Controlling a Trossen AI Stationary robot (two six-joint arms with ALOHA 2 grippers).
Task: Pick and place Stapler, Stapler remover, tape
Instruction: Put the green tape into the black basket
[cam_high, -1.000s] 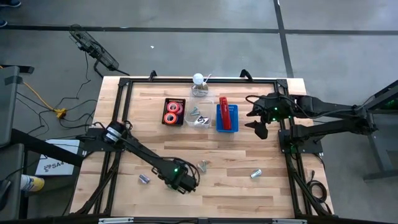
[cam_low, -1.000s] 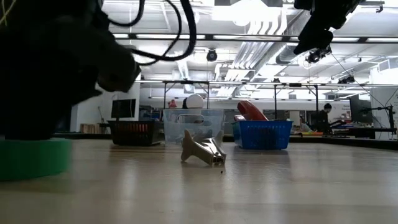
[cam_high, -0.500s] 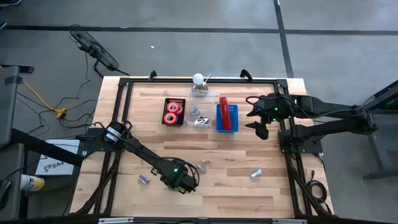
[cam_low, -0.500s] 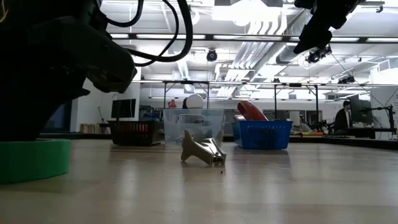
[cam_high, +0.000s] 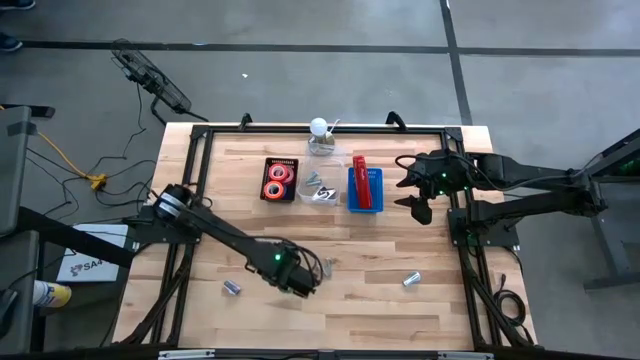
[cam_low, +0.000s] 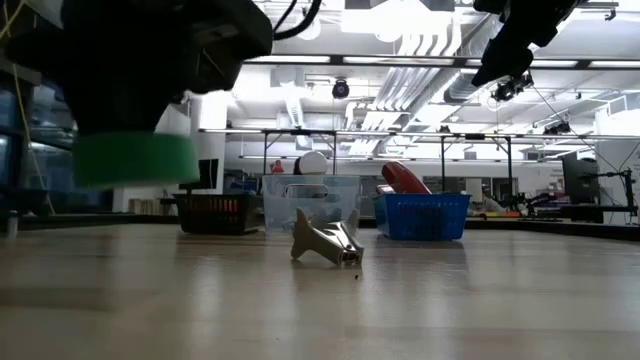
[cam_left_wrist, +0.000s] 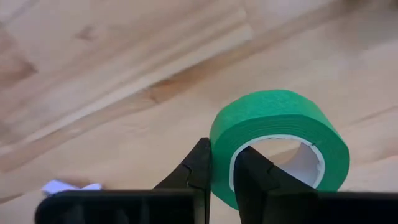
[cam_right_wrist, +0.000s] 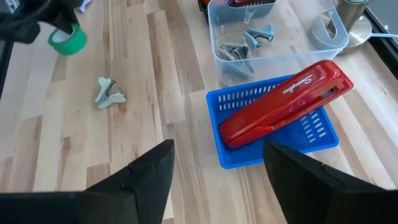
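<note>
A green tape roll (cam_left_wrist: 280, 124) with a pale core hangs above the table near its front left, held by my left gripper (cam_left_wrist: 222, 158), which points down. In the low view the roll (cam_low: 135, 160) floats clear of the wood. A metal stapler remover (cam_high: 326, 265) lies on the table just right of that gripper. The red stapler (cam_right_wrist: 283, 102) lies slanted in a blue basket (cam_right_wrist: 311, 140). My right gripper (cam_right_wrist: 217, 186) hovers open above the table's right side, near the basket, touching nothing. My left gripper pinches the green roll's wall (cam_left_wrist: 221, 140), with one finger (cam_left_wrist: 252, 171) inside the core and the other finger (cam_left_wrist: 199, 165) outside. The fingers come from above, pointing down. The roll hangs lifted clear of the table, its hole facing up.
At the back stand a black tray with two red-orange tape rolls (cam_high: 279, 180) and a clear bin of stapler removers (cam_right_wrist: 249, 46), with a white-topped item (cam_high: 319, 130) behind them. Small silvery pieces lie at the front left (cam_high: 232, 287) and front right (cam_high: 411, 279).
My left gripper has risen and moved a little toward the table's far edge. The green tape roll, which rested flat on the table before, has come up with it and now hangs clear of the wood.
</note>
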